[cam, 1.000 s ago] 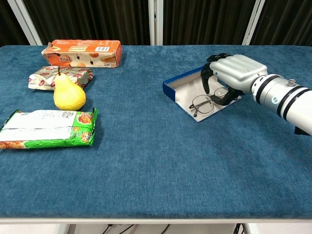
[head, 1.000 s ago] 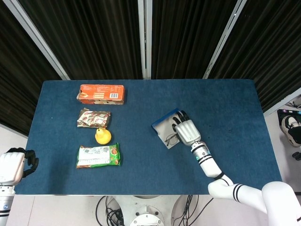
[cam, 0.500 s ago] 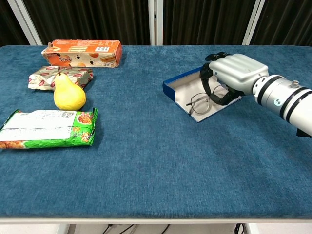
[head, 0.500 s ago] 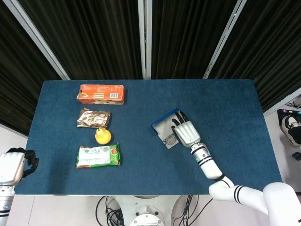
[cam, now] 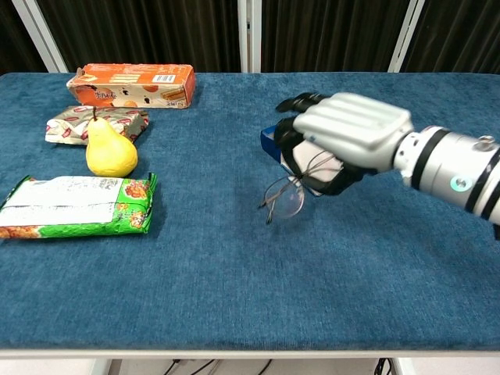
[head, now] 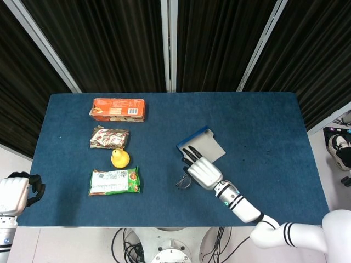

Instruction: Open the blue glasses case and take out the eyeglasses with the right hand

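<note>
While its dark fingers (cam: 291, 144) curl around the one pair of eyeglasses (cam: 284, 198), the right hand (cam: 344, 137) hides much of the open blue glasses case (head: 201, 143) behind; the left hand (head: 13, 193), half cut off, shows fingers curled on nothing.

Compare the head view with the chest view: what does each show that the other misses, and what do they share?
Only the head view shows the left hand, off the table's left edge with nothing in it, and the case's pale inside, empty. Only the chest view shows the eyeglasses hanging from the right hand's fingers above the cloth, and the pear's stem and shape from the side. Both show the right hand holding the eyeglasses, the blue glasses case behind it, the orange box, two snack packets and the pear.
</note>
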{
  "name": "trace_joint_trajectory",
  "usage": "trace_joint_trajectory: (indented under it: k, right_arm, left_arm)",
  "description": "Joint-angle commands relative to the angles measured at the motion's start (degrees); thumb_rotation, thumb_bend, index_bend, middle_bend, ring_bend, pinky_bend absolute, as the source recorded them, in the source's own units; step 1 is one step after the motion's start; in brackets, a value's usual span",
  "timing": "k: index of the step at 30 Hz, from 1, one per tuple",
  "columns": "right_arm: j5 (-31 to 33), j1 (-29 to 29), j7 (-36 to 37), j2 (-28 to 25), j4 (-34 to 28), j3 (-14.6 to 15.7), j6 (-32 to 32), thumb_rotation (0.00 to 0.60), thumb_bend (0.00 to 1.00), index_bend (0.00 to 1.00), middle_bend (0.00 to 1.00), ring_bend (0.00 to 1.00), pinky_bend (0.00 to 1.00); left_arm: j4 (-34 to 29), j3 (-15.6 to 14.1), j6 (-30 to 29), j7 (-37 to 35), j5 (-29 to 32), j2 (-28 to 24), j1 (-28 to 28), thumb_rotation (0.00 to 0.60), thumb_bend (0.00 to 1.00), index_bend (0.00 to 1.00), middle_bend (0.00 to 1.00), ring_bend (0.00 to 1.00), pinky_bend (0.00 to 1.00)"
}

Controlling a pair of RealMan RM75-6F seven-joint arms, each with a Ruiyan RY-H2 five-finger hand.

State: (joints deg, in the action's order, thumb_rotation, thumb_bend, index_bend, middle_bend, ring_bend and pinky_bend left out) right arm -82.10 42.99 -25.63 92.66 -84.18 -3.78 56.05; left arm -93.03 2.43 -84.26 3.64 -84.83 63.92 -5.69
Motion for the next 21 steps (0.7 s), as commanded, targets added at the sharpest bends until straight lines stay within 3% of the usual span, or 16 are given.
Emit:
trace_joint_trajectory:
  k: [1,3,6,7,8,10,14,21]
  right_arm:
    - [0.83,2.27,-3.82,2.76,1.22,-0.08,-3.35,0.600,0.47,0.73,0.25,0.00,0.00]
    - [1.83,2.98,-6.92,4.40,2.56,-0.46,-4.16,0.600,0.43,0.63,0.22,0.00,0.00]
    - [3.16,3.13,-10.66,5.70,2.93,-0.91,-3.85,0.600,0.31,0.29,0.17,0.00,0.00]
    - [3.36,3.00,-11.02,5.63,2.56,-0.96,-3.57,0.600,0.25,0.14,0.15,0.00,0.00]
    - [3.66,2.68,-11.27,5.13,1.79,-0.99,-3.13,0.600,0.21,0.05,0.14,0.00,0.00]
    - [3.76,1.81,-11.66,3.67,0.16,-0.98,-1.64,0.600,0.18,0.00,0.14,0.00,0.00]
    - [2.64,-2.48,-11.13,-2.02,-4.68,-0.46,5.56,0.600,0.18,0.00,0.13,0.00,0.00]
    - [-0.84,-16.32,-5.02,-16.03,-11.68,3.50,24.40,0.600,0.18,0.00,0.11,0.00,0.00]
  left_arm:
    - [0.03,-0.01,-0.03,-0.06,-0.02,-0.01,0.02,0.600,0.41,0.70,0.71,0.53,0.46]
    - [0.06,-0.02,-0.03,-0.15,-0.03,-0.02,0.02,0.600,0.41,0.70,0.71,0.53,0.46]
    - [0.09,-0.02,0.01,-0.29,-0.05,-0.05,0.01,0.600,0.41,0.70,0.71,0.53,0.46]
    - [0.11,-0.03,0.00,-0.33,-0.06,-0.06,0.02,0.600,0.41,0.70,0.71,0.53,0.46]
    - [0.13,-0.03,0.02,-0.36,-0.07,-0.06,0.01,0.600,0.41,0.70,0.71,0.53,0.46]
    - [0.16,-0.03,0.06,-0.39,-0.04,-0.06,0.00,0.600,0.41,0.70,0.71,0.53,0.46]
    - [0.17,-0.06,0.03,-0.47,-0.09,-0.10,0.02,0.600,0.41,0.70,0.71,0.53,0.46]
    - [0.12,-0.06,-0.08,0.03,-0.13,0.03,0.04,0.600,0.41,0.70,0.71,0.53,0.46]
